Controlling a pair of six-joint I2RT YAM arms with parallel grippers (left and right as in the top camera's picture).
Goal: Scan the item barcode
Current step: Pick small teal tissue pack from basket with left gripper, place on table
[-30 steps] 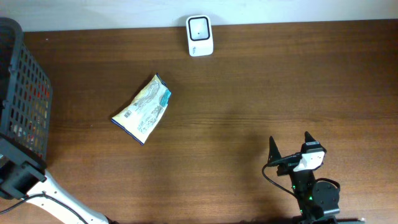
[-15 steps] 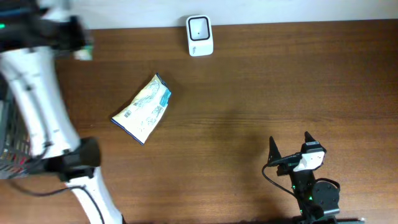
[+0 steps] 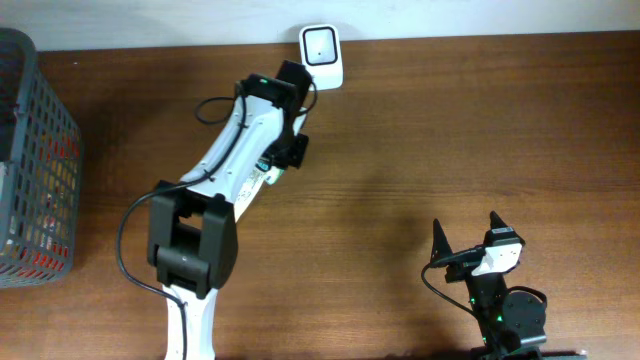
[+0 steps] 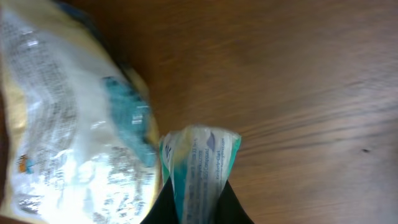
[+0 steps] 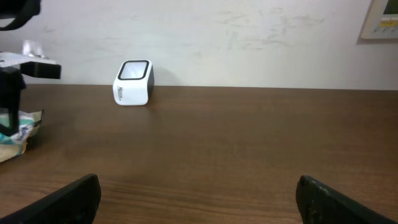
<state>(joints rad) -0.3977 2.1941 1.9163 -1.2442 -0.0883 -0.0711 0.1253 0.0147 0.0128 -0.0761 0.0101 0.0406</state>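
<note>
**Left gripper (image 4: 195, 200) pinched narrow on a small white-and-teal item near the snack packet (image 4: 62, 118).**
The packet is a crinkled, glossy film pouch, yellow-white with fine print. It lies on the matte wood-grain table (image 3: 450, 130) near the boxy white scanner (image 3: 321, 45). The right gripper (image 3: 466, 228) has its black tapered fingers spread wide and holds nothing. One second earlier the left arm sat at the table's lower left corner and the packet lay uncovered; the arm now hides most of it from overhead. Right arm and scanner are unchanged.
</note>
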